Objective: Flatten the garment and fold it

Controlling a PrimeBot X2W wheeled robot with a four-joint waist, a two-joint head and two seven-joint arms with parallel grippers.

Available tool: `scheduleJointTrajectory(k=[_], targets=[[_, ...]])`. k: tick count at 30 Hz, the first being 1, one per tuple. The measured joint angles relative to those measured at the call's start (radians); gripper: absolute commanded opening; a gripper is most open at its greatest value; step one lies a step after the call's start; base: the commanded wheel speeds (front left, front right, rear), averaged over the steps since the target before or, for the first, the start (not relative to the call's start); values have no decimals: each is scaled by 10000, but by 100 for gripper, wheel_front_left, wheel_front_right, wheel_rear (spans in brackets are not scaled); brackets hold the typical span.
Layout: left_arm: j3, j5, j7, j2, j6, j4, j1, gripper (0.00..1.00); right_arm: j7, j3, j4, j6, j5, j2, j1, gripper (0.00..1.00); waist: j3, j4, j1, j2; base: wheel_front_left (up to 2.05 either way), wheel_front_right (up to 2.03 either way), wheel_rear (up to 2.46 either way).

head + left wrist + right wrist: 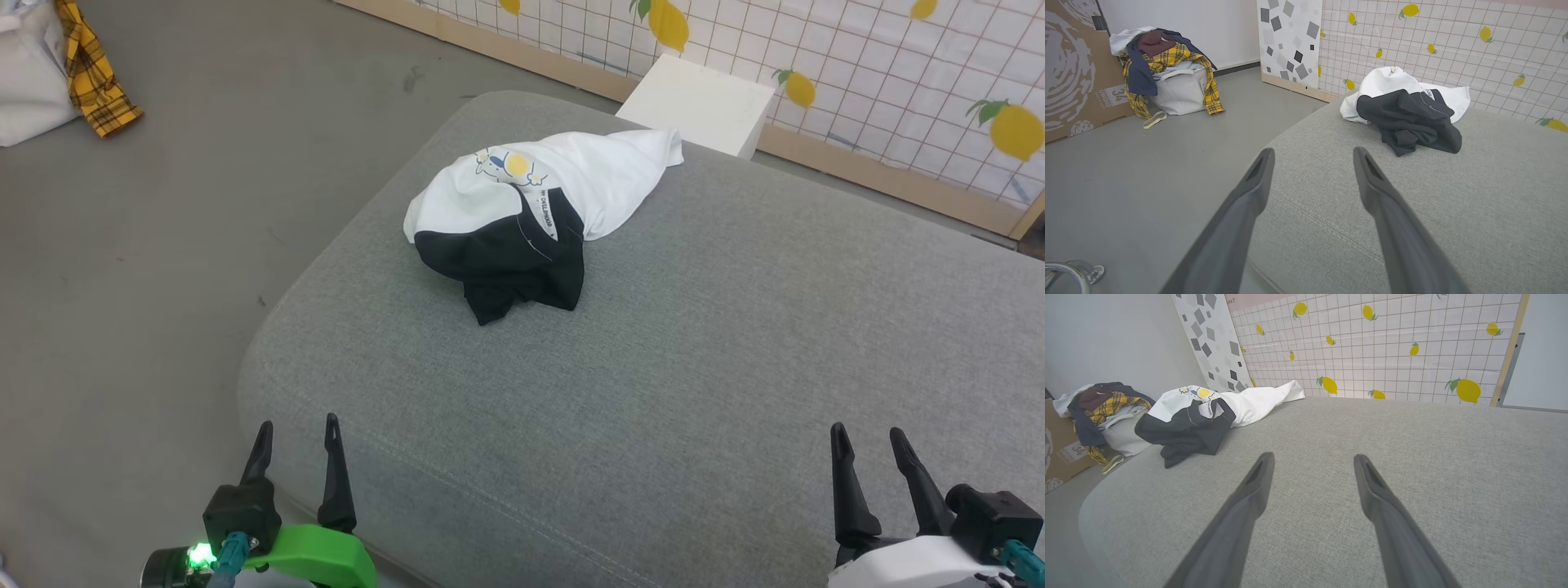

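Observation:
The garment (531,212) lies crumpled in a heap near the far left corner of the grey cushion (653,392), white body bunched toward the back, black sleeve fabric spilling forward, a small yellow-and-blue print on top. In the wrist views the garment (1404,110) (1196,416) sits well ahead of the fingers. My left gripper (298,433) hovers open at the cushion's near left edge. At the near right my right gripper (867,441) stands open too. Nothing is between either pair of fingers, and both are far from the cloth.
A white box (702,102) stands on the floor behind the cushion, against a lemon-patterned grid panel (898,73). A pile of clothes with yellow plaid on a white bag (1167,77) sits on the grey floor to the left, beside a cardboard box (1073,69).

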Motion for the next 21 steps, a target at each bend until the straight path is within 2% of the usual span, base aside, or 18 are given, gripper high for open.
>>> scheduleJointTrajectory(k=[13, 17, 21], targets=[[-96, -8, -29, 4, -65, 226, -35, 100, 0, 104, -10, 0, -109, 0, 0, 100, 31, -146, 0, 0, 0, 0, 0], [-117, -211, -29, 84, -370, 654, -649, 100, 0, 245, -58, 0, -295, 0, -33, 100, 174, -240, -1, 0, 0, 0, 0], [-81, -481, 146, 336, -761, 1160, -2333, 100, 0, 382, -221, 0, -598, 6, -361, 100, 459, -412, 0, 0, 0, 0, 0]])
